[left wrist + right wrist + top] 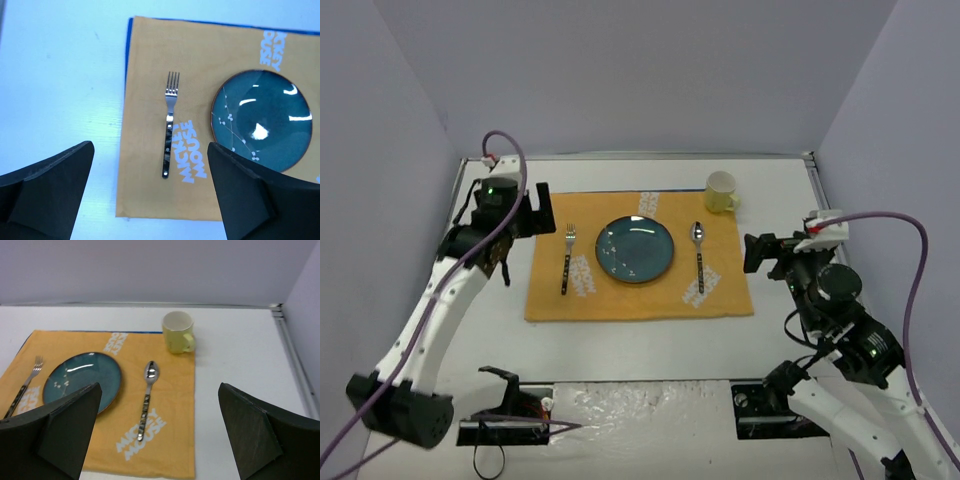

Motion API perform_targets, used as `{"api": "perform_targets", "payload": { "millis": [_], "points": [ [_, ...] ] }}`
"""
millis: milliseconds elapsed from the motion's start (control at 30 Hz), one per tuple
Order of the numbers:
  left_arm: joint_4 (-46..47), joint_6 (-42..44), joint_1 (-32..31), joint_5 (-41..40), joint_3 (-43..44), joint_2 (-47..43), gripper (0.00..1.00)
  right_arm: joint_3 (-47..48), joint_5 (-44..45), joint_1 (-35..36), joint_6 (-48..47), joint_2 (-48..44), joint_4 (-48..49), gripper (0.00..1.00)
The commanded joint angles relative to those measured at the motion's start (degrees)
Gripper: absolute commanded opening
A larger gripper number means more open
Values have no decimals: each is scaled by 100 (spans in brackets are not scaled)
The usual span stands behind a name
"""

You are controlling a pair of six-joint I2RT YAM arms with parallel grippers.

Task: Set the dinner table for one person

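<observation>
The white dinner table (640,345) carries an orange-yellow placemat (638,300). A teal plate (635,249) lies at the mat's middle, a fork (568,258) to its left, a spoon (699,255) to its right, and a pale yellow mug (721,192) at the mat's far right corner. My left gripper (527,212) hangs open and empty above the mat's left edge; its view shows the fork (170,125) and plate (262,120). My right gripper (765,250) is open and empty, right of the mat; its view shows the spoon (147,397), mug (179,332) and plate (82,380).
Grey walls close the table in on three sides. A metal rim (812,175) runs along the table's far and right edges. Arm bases and black mounts (510,410) sit at the near edge.
</observation>
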Motion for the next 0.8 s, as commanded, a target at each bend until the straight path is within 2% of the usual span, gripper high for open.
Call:
{"api": "perform_targets", "payload": {
  "millis": [0,267,400,767],
  "points": [
    [-758,144,87,-723,-30,-1281,96,237,1173,-24,-417,-290,80,100],
    [-1289,-6,100,-1479,-637,-3191,97,-79,1921,-8,-667,-830,73,100],
    [-1557,-140,100,-1589,-850,-3807,97,-198,2131,-15,-693,-825,100,100],
    [-1329,-328,91,-1813,-1281,-4078,97,-704,2542,-15,-113,-957,207,100]
  ]
}}
